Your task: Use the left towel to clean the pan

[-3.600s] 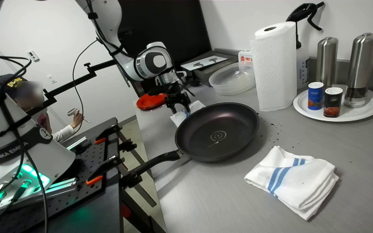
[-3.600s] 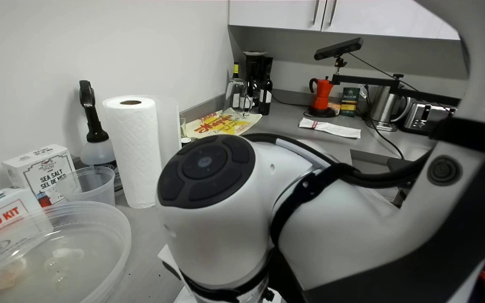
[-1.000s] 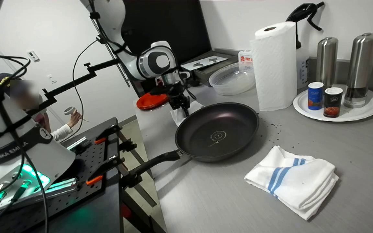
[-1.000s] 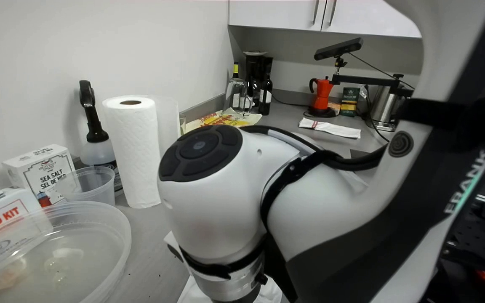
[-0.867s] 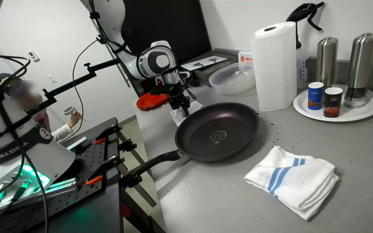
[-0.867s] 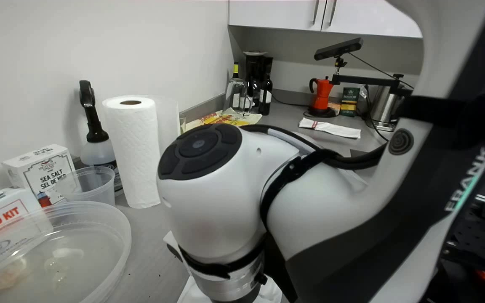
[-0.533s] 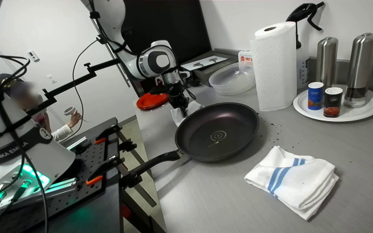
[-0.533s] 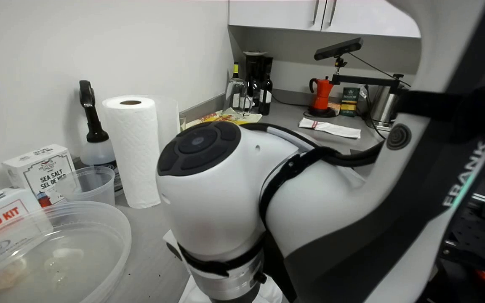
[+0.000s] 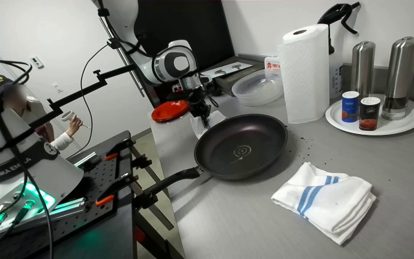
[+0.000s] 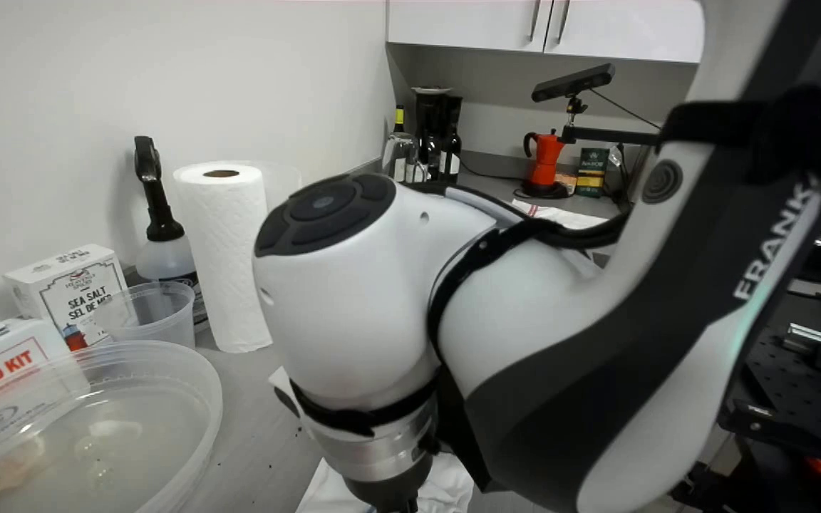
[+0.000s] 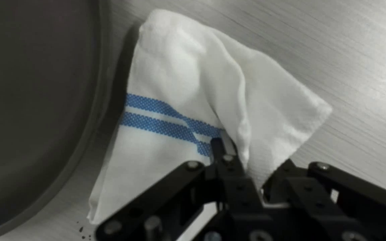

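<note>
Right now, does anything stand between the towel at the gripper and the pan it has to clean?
Only the raised rim of the pan, just beside the towel. The towel probably needs lifting over it. Nothing else visible stands between them; the gripper has a fold pinched.

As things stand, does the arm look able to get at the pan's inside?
Probably yes: the gripper holds the towel beside the pan, whose inside lies open; only the raised rim seems in the way.
</note>
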`<state>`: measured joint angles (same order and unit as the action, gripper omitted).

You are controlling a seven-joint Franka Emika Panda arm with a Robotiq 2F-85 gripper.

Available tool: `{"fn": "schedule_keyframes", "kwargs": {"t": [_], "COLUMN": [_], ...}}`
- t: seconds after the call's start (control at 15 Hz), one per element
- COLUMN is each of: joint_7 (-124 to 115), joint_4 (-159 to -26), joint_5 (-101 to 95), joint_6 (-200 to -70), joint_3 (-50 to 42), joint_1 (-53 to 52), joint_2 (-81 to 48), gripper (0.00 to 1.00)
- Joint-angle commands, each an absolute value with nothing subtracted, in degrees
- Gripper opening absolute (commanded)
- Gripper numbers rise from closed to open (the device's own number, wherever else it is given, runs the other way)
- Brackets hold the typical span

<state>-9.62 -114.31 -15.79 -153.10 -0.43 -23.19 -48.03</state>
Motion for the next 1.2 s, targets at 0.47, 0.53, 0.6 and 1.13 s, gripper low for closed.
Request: {"fn": "schedule_keyframes", "kwargs": {"t": [0.47, 0.53, 0.6, 1.13], "joint_7": [-2.2, -0.1, 1.5, 6.7], "joint_4": [-118.0, -118.7, -119.2, -121.7], "joint_5": [-12.0, -10.7, -9.6, -8.4], "joint_6": [-142.1, -140.1, -138.2, -129.1], "joint_3": [4.6, 5.6, 6.2, 3.3], "joint_1": [-14.5, -12.8, -11.5, -4.0], "joint_2": [-31.6, -29.6, -27.8, -15.9], "gripper": [0.04, 0.04, 0.04, 0.04]}}
